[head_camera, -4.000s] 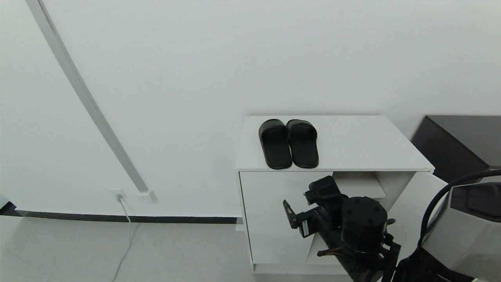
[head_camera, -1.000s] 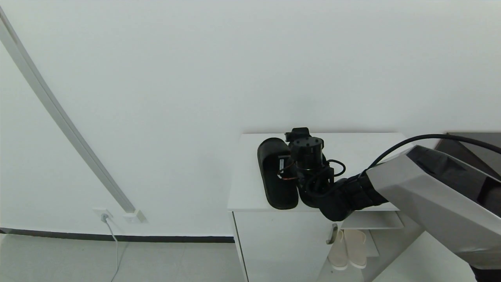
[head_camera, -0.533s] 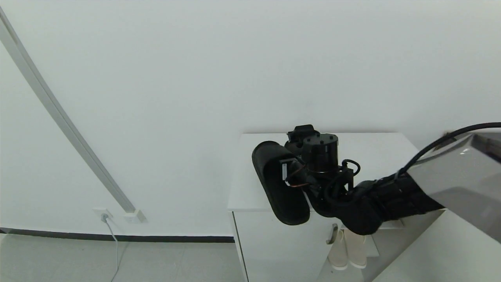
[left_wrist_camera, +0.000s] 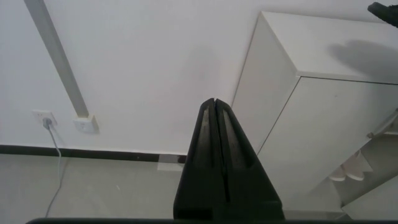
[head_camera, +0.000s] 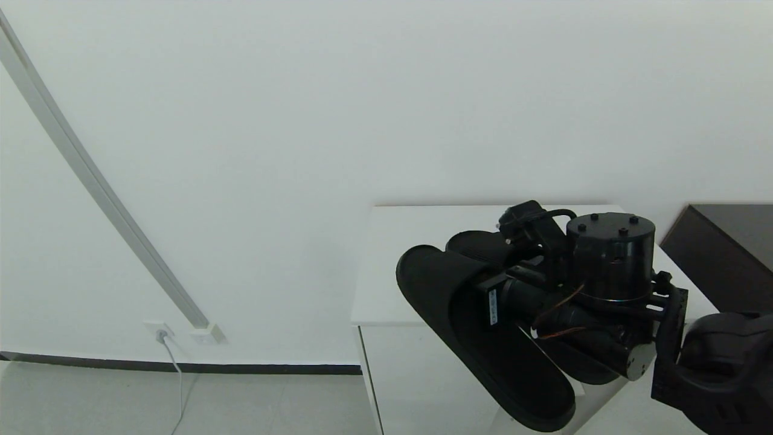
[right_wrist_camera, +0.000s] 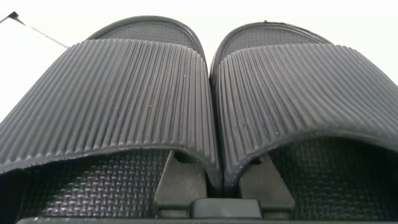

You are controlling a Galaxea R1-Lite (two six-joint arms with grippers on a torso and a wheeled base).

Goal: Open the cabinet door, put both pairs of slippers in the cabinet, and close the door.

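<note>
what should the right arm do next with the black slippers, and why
Probably lower them toward the open side of the cabinet. The right gripper is clamped on the black slippers, holding them in the air in front of the cabinet top. The left wrist view shows the white slippers already inside, so this pair likely goes in beside them next.

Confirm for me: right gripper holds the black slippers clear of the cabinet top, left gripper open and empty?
Not quite: the left gripper is shut, fingers pressed together on nothing, as the left wrist view shows. The right gripper does hold the black slippers clear of the cabinet top.
</note>
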